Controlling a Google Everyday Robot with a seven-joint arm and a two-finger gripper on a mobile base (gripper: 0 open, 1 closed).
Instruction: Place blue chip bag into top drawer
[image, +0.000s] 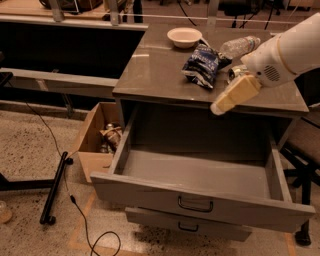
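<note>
The cream, slab-shaped gripper (224, 103) on the white arm (285, 52) hangs at the right of the frame, slanting down-left over the front edge of the grey cabinet top (150, 70). Whether it is spread or closed, I cannot tell. Just up-left of it, apart from it, the crumpled dark navy foil chip bag (202, 65) lies flat on the cabinet top. Its long axis runs from upper right to lower left. Beyond it are a pale round bowl (184, 36) and a clear plastic bottle (240, 46). Below, the wide grey metal top drawer (200, 172) stands pulled open.
</note>
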